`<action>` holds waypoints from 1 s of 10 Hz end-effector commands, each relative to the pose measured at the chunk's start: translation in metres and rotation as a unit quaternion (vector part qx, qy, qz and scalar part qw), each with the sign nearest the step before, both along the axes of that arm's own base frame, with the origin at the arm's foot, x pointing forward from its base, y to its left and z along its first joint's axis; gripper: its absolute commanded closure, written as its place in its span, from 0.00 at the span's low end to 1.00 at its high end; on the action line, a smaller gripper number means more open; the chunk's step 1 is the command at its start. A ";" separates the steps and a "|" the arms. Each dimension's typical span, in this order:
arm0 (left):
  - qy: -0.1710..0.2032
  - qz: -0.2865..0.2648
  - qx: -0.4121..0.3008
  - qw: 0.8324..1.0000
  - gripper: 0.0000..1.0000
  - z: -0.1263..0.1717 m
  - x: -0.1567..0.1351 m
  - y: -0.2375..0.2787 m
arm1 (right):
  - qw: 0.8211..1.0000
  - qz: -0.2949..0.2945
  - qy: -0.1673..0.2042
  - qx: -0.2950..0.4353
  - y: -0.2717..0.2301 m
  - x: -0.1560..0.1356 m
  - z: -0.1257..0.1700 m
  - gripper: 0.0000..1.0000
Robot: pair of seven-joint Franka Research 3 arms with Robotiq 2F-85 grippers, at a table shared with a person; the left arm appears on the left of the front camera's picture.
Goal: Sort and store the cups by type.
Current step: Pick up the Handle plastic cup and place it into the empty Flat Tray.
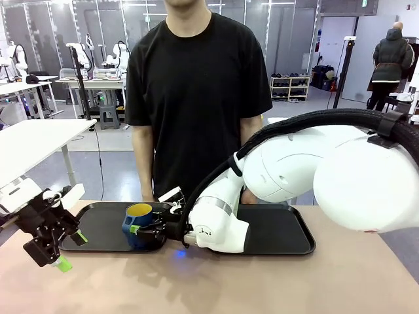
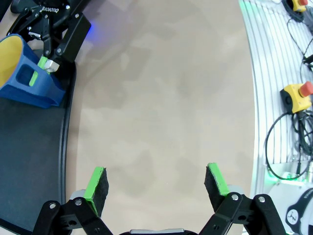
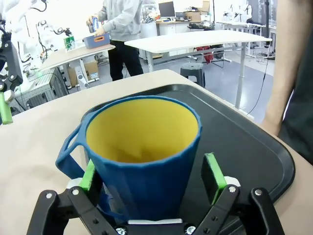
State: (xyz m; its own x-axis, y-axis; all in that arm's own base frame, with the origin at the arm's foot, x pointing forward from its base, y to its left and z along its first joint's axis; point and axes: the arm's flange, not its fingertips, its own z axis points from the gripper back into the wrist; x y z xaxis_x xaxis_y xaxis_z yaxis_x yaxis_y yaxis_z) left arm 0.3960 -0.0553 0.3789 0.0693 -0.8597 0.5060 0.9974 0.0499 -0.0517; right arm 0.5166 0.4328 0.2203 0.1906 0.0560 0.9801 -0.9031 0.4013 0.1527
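The dark blue mug [image 3: 142,156] with its yellow inside sat upright on the left black tray [image 1: 105,229], near that tray's front edge, handle turned toward the table's left end. The right gripper [image 1: 152,227] straddled the mug with its jaws spread wide, a green pad [image 3: 213,170] just beside each wall; whether the pads were touching the mug I could not tell, and it did not look squeezed. If the step was a release, it called for the mug to rest flat on the tray before the arm drew straight back along its fingers, so neither pad clipped the wall or the handle. The left gripper [image 2: 155,182] hung over bare table in front of the tray, near its left corner, fingers apart and holding nothing. The person stood behind the tray.
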 end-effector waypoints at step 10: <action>-0.007 0.004 -0.001 1.000 0.00 -0.003 0.000 -0.001 | 0.999 -0.012 -0.026 -0.015 -0.034 -0.076 -0.012 0.00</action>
